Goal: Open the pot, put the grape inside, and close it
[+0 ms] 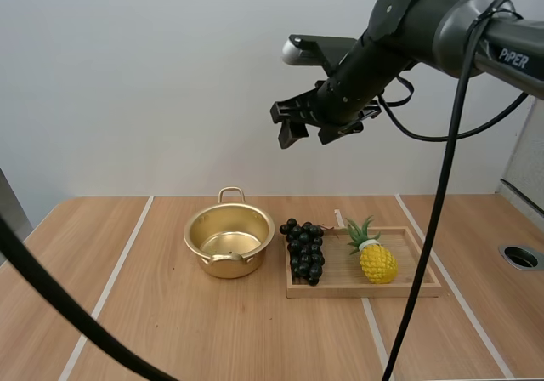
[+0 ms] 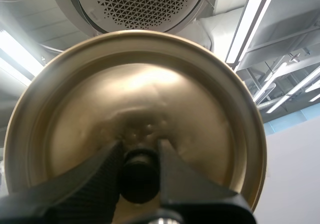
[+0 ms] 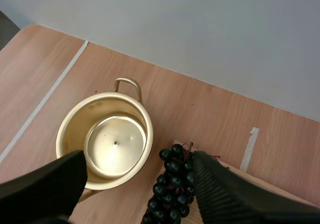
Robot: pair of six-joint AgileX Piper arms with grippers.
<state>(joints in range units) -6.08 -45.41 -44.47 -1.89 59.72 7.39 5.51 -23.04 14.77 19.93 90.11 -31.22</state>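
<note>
My left gripper [image 2: 140,151] pinches lid [image 2: 150,84] by knob [image 2: 139,176] | my right gripper [image 1: 308,133] wide open, empty, high over grapes [image 1: 306,252] | pot [image 1: 192,233] open, left of tray [image 1: 410,290]

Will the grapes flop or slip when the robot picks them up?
Probably floppy: the bunch of grapes is many small berries on thin stems, so it may dangle and swing. The berries look smooth and shiny, so a grip might slip. It lies at the end of the wooden tray, so a push could slide it off.
</note>
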